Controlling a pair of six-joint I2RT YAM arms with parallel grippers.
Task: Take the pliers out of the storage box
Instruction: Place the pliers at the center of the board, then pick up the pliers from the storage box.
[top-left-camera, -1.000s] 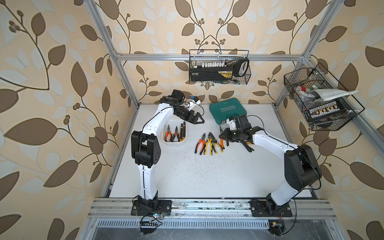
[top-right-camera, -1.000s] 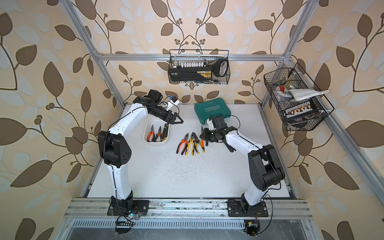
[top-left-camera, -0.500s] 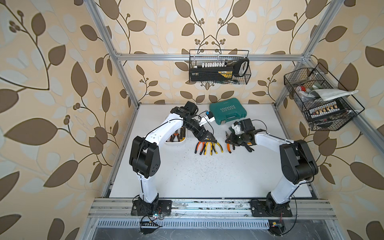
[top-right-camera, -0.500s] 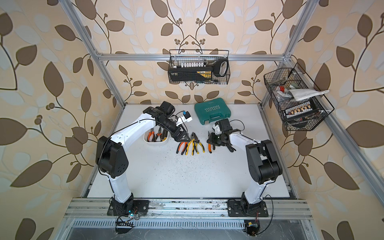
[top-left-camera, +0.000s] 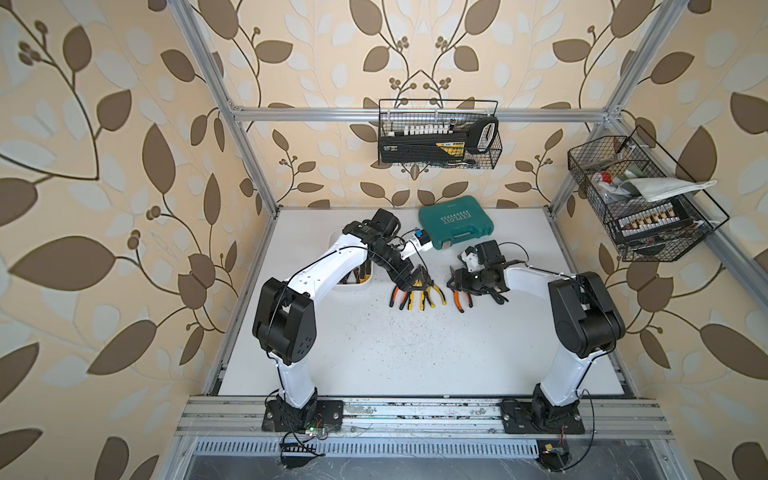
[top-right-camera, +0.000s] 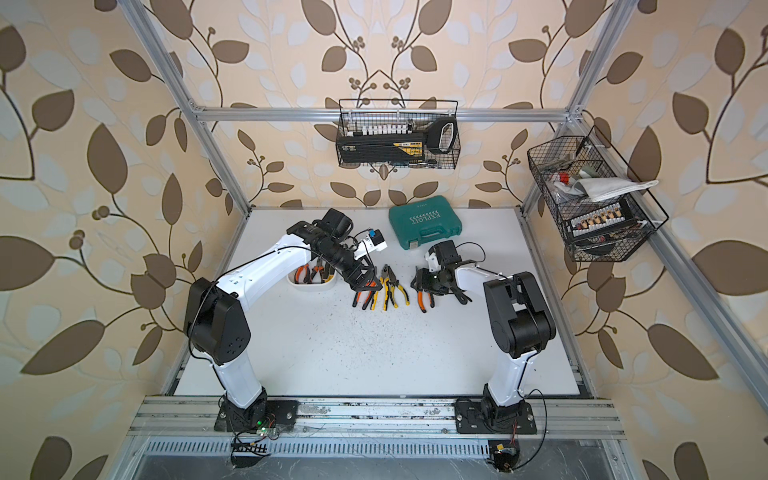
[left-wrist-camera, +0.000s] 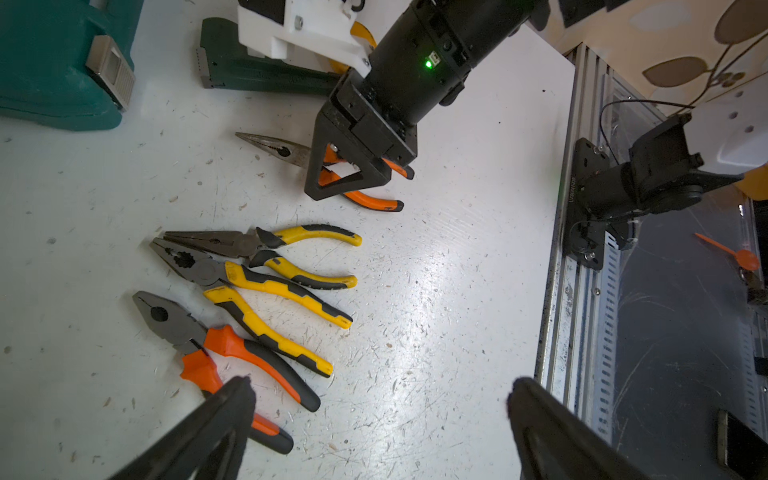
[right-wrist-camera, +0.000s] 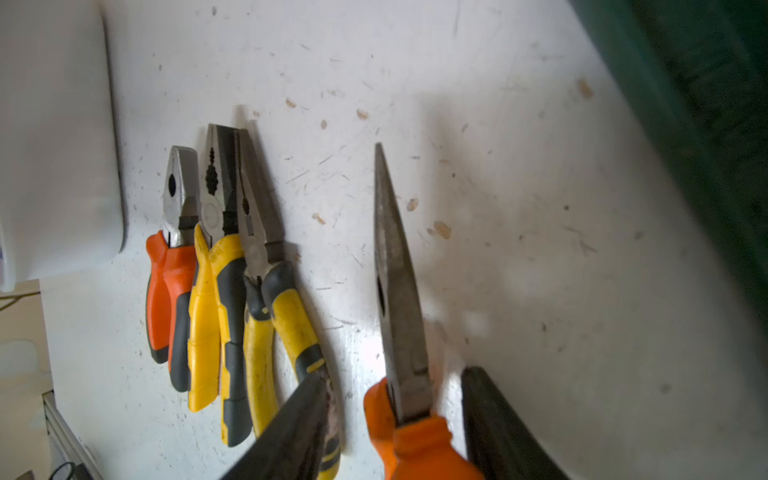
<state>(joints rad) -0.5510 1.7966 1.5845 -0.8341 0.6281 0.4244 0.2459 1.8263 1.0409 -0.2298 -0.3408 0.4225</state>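
The white storage box (top-right-camera: 312, 286) stands at the table's left, partly hidden by my left arm, with orange-handled pliers (top-right-camera: 301, 274) lying in it. Three pliers (left-wrist-camera: 249, 282) lie side by side on the table, seen in both top views (top-left-camera: 415, 297). My left gripper (left-wrist-camera: 378, 395) hangs wide open over their handle ends (top-right-camera: 365, 284), holding nothing. An orange needle-nosed pliers (right-wrist-camera: 395, 257) lies on the table to their right (top-left-camera: 462, 300). My right gripper (right-wrist-camera: 395, 380) straddles its handles (top-left-camera: 457, 286), open, with a gap on each side.
A teal tool case (top-left-camera: 455, 222) lies at the back of the table, a dark green tool beside it under my right arm. Wire baskets hang on the back wall (top-left-camera: 438, 137) and right wall (top-left-camera: 636, 199). The table's front rail (left-wrist-camera: 557, 291) is near.
My left arm swung from over the storage box to the row of pliers, staying open. My right gripper set the orange needle-nosed pliers down beside the row and its jaws parted.
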